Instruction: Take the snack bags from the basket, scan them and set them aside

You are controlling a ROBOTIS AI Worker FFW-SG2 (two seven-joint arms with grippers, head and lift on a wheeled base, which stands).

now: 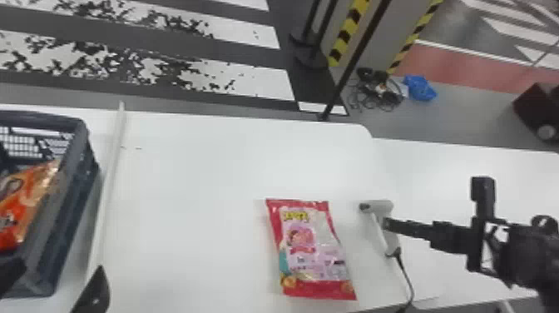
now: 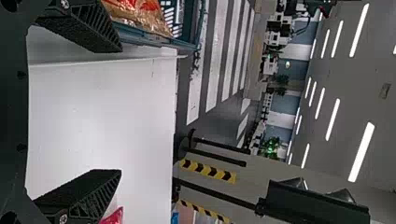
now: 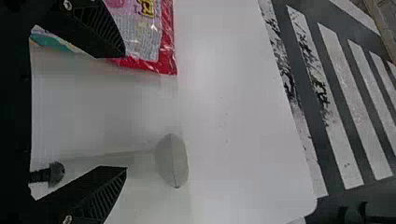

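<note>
Basket [image 1: 81, 139], left end of worktop [image 1: 187, 187]: contains orange snack bag [image 1: 25, 204]. Left gripper [image 1: 58, 270] by basket's near-right corner, fingers spread. Right gripper [image 1: 387, 224] by scanner [image 1: 380, 206]: fingers spread.

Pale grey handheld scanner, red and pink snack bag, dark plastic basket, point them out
Scanner [image 1: 390, 242]: head view, on its handle.
Snack bag [image 1: 312, 249]: head view, middle of its printed front.
Basket [image 1: 62, 233]: head view, on its right outer wall.

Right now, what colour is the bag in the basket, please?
The bag is mostly orange, clearest in the head view.
</note>
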